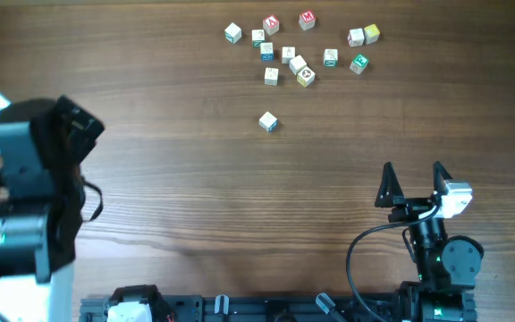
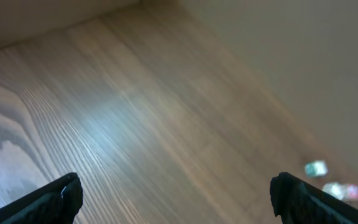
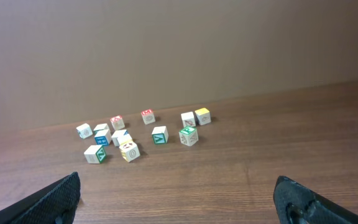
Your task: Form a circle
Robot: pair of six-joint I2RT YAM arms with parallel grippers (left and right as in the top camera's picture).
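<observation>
Several tiny wooden letter cubes lie scattered at the far middle of the table (image 1: 195,179). At their right end two pale cubes (image 1: 356,37) (image 3: 188,119) and a green-faced cube (image 1: 358,63) (image 3: 188,135) sit close together; no full circle of cubes shows. One cube (image 1: 268,122) lies alone, nearer to me. My right gripper (image 1: 413,183) (image 3: 179,199) is open near the front right, well short of the cubes, with nothing between its fingers. My left gripper (image 2: 179,202) is open over bare wood on the left, holding nothing; blurred cubes (image 2: 316,168) show far off.
The raised left arm (image 1: 29,188) fills the left edge of the overhead view. The arm bases and a black rail (image 1: 240,309) run along the front edge. A plain wall (image 3: 179,50) stands behind the cubes.
</observation>
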